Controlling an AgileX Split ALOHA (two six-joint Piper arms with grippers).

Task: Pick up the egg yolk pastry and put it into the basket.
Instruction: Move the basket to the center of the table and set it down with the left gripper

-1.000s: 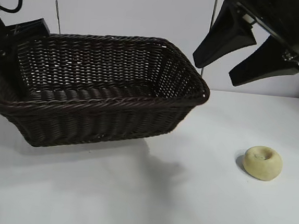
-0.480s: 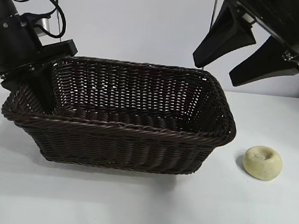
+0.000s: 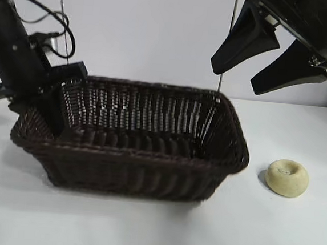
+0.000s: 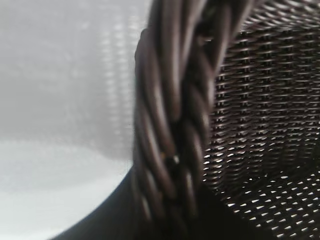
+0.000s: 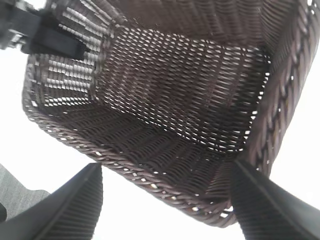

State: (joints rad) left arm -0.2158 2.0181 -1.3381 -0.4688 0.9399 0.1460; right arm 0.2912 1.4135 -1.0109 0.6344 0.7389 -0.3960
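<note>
The egg yolk pastry looks light and crumbly: the wide-open right claw should pinch its sides gently. The left claw grips the basket rim.

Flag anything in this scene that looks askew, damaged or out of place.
Nothing looks damaged or spilled. The basket hangs nearly level just above the table, its left end pinched at the rim by the left tool. The egg yolk pastry lies intact on the table to its right, under the open right tool.
</note>
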